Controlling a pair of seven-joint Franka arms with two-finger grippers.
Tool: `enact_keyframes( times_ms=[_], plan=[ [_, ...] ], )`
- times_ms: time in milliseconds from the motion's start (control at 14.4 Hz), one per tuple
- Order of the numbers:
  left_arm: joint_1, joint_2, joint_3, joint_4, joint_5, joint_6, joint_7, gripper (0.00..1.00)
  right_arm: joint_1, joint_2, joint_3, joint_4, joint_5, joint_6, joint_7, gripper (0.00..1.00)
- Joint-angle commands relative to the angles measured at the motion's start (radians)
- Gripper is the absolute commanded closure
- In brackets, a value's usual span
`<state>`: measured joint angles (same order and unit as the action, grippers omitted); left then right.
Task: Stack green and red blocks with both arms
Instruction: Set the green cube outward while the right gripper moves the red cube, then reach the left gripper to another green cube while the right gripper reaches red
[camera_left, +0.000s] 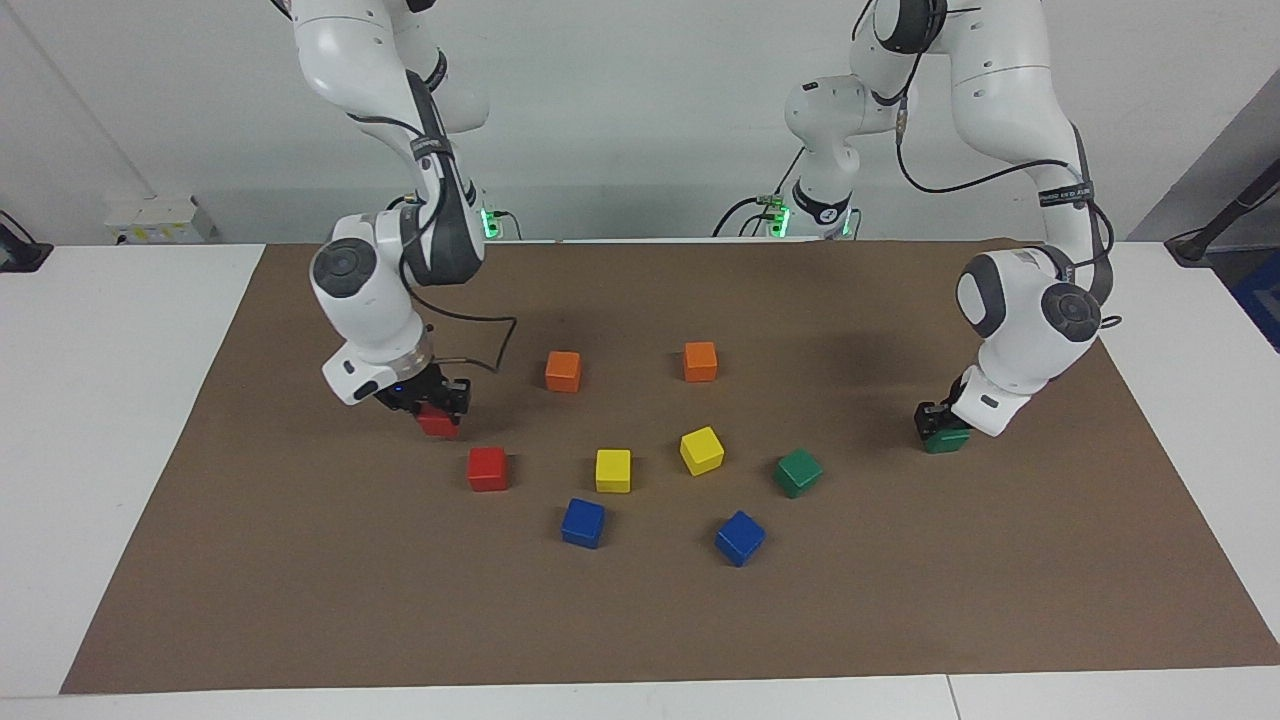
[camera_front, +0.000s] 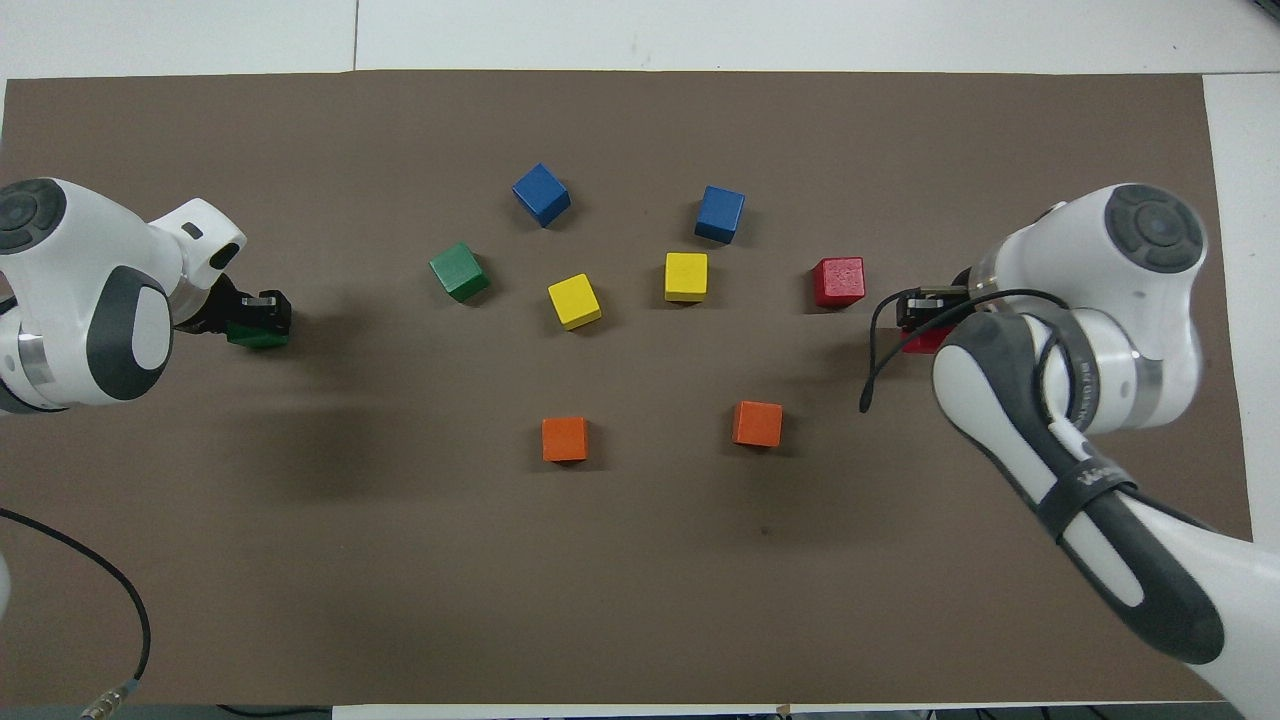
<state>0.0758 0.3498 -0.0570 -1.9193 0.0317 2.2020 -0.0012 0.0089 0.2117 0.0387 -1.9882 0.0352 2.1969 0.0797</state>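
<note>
Red cube (camera_left: 438, 424) clamped in the right gripper (camera_left: 432, 400) and green cube (camera_left: 946, 438) clamped in the left gripper (camera_left: 938, 420) could slip if either grip is off-centre.

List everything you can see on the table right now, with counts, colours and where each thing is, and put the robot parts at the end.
brown mat: one, covers the table's middle.
red blocks: two; one loose on the mat, one in the right gripper.
green blocks: two; one loose, one in the left gripper at the left arm's end.
yellow blocks: two, mid-mat.
blue blocks: two, farthest from the robots.
orange blocks: two, nearest the robots.
right gripper: black, shut on a red block.
left gripper: black, shut on a green block.
</note>
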Motion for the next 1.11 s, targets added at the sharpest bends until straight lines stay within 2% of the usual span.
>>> enact_keyframes(
  times_ms=[0,139,278,555,763,902,1041],
  plan=[
    [0.013,-0.008,-0.007,-0.007,-0.012,0.019,-0.006,0.0,-0.069,0.012,0.009,0.052,0.008,-0.014,-0.145,1.0],
    [0.013,-0.008,-0.007,0.038,-0.01,-0.026,-0.006,0.0,-0.084,0.032,0.007,0.043,0.002,-0.005,-0.187,1.0],
    [0.006,0.006,-0.01,0.129,-0.016,-0.096,-0.022,0.0,-0.107,0.049,0.007,0.031,0.002,0.023,-0.25,1.0],
    [-0.115,0.063,-0.007,0.279,-0.079,-0.125,-0.386,0.0,-0.167,0.051,0.007,0.006,0.002,0.03,-0.392,1.0],
    [-0.22,0.115,-0.007,0.391,-0.076,-0.201,-0.624,0.0,-0.172,0.048,0.007,-0.016,0.002,0.061,-0.396,1.0],
    [-0.302,0.194,-0.003,0.501,-0.07,-0.254,-0.701,0.0,-0.176,0.057,0.007,-0.026,0.002,0.081,-0.397,1.0],
    [-0.33,0.212,-0.003,0.511,-0.056,-0.245,-0.74,0.0,-0.176,0.07,0.007,-0.023,0.002,0.107,-0.396,1.0]
  ],
)
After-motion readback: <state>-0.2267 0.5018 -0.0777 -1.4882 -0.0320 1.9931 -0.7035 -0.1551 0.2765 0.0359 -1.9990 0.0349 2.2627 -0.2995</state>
